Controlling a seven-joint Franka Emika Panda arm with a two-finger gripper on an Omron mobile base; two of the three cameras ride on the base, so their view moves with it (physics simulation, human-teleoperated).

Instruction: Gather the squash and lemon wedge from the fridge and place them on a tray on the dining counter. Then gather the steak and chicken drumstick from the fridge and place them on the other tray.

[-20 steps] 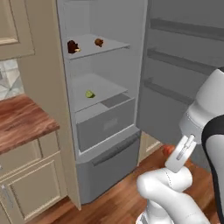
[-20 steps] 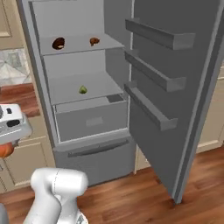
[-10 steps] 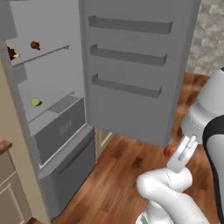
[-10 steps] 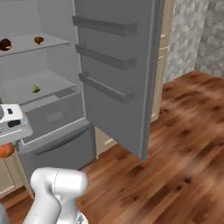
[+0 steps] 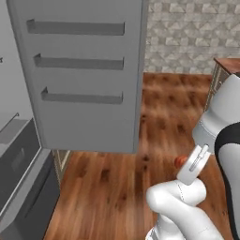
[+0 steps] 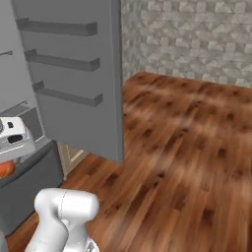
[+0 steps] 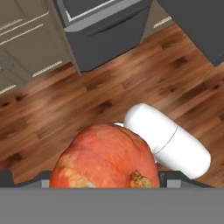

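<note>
The squash [image 7: 105, 157], a round orange-red gourd with a dry stem scar, sits large between my dark fingertips [image 7: 175, 177] in the hand view. My gripper [image 7: 103, 181] is shut on it. From the left base view the gripper [image 5: 182, 164] hangs low at the right, with a sliver of the squash [image 5: 180, 161] showing behind the hand. In the right base view the gripper [image 6: 5, 165] and the squash [image 6: 6, 169] are at the left edge. The grey fridge [image 5: 18, 164] stands to the left, its door [image 5: 84, 70] wide open. The lemon wedge, both trays and the meats are out of view.
Open wood floor [image 6: 182, 142] stretches ahead to a stone-tiled wall [image 6: 197, 39]. A corner of a reddish-brown top [image 5: 229, 63] shows at the far right. The fridge door [image 6: 69, 74] with its three bins juts out on the left. Beige cabinets [image 7: 26, 52] lie beside the fridge's bottom drawer [image 7: 109, 26].
The whole picture has swung to the right, so the base has turned away from the fridge. Its shelves have slid out at the left. The squash stays in the gripper.
</note>
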